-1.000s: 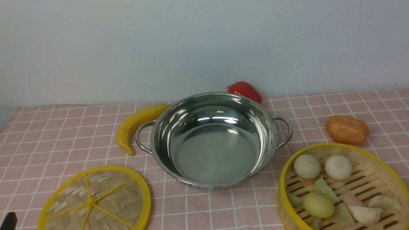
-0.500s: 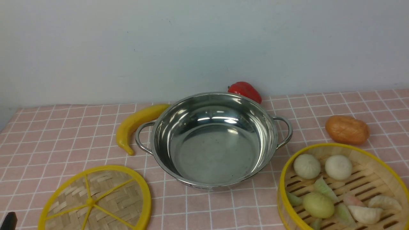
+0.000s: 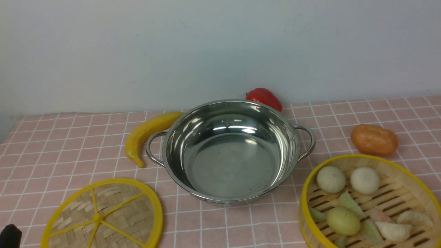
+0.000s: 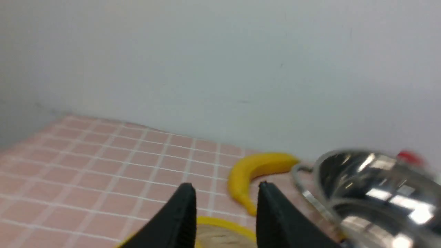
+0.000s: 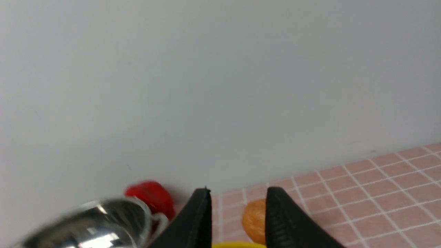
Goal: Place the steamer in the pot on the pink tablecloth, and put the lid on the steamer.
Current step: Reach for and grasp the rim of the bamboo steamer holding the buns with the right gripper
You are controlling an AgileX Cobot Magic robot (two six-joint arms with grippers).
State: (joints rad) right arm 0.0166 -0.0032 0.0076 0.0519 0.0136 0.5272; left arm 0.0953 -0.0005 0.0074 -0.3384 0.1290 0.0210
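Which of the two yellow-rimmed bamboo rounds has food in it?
The steamer, right of the pot; it holds buns and dumplings. The lid is a bare flat disc.

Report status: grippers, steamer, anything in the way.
Left gripper, right gripper open, empty. Round yellow-rimmed bamboo steamer on pink checked cloth, right of empty shiny steel pot. Nothing in pot's way.

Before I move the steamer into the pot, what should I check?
1. Pot empty and upright on the pink tablecloth: ok.
2. Steamer upright and uncovered beside the pot: ok.
3. Right end effector open, holding nothing: ok.
4. Right end effector lined up with the steamer rim: cannot tell; only a sliver of yellow rim shows in the right wrist view.
5. Lid flat on the cloth, apart from the pot: ok.
6. Left end effector open: ok.
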